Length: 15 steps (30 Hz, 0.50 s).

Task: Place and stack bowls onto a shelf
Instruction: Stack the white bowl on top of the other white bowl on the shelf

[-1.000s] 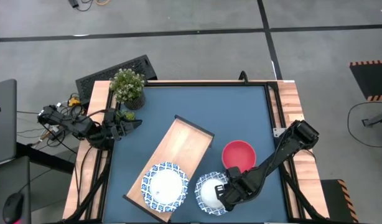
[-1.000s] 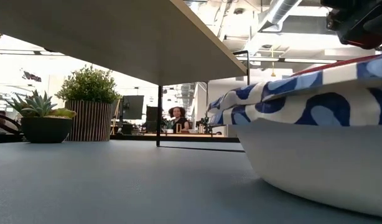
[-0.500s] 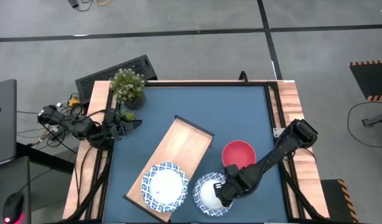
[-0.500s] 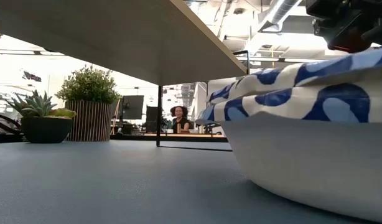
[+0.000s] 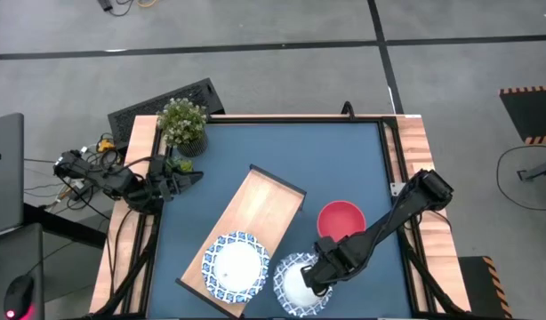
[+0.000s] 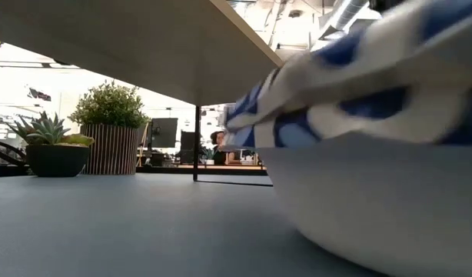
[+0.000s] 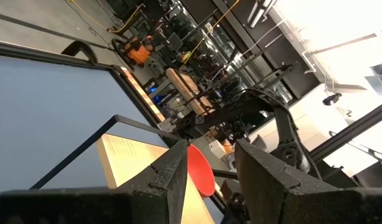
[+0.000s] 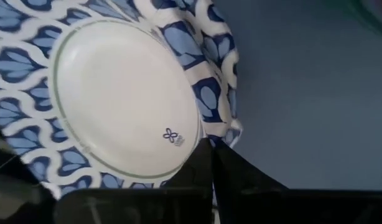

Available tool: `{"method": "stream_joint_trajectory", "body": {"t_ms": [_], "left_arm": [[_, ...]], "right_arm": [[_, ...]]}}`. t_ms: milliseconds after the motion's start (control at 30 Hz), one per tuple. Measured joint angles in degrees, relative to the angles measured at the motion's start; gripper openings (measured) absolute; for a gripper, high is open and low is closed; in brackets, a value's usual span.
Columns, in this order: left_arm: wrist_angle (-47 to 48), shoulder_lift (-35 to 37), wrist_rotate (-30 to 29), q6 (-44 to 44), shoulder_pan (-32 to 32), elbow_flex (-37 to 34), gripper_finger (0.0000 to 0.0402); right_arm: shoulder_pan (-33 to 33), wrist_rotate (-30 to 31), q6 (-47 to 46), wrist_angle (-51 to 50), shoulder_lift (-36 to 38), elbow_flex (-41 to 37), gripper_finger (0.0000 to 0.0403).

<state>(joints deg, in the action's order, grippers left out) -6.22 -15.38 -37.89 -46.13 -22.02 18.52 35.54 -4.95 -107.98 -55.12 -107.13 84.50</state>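
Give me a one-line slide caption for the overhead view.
Right pincer grips a patterned bowl beside the shelf; left pincer waits by the plants.

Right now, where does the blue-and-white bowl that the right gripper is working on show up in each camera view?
High view: the blue-and-white bowl sits on the tabletop beside the shelf, under the right gripper.
Low view: it fills the picture's right, rim tilted.
Left wrist view: not visible.
Right wrist view: its white centre and patterned rim fill the frame's left and middle, fingers shut on the rim.
Shared landmark: the shelf, seen in the high, low and left wrist views.
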Motion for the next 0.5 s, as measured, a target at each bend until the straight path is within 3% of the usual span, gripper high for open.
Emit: {"method": "stream_joint_trajectory", "body": {"t_ms": [267,500], "left_arm": [[0.4,0.0,0.0,-0.4,0.0,0.0,0.0121],[0.4,0.0,0.0,-1.5,0.0,0.0,0.0121]], "right_arm": [[0.1,0.0,3.3,-10.5,0.0,8.2,0.0019],[1.0,-1.9,9.6,-19.6,0.0,19.9,0.0019]]}}
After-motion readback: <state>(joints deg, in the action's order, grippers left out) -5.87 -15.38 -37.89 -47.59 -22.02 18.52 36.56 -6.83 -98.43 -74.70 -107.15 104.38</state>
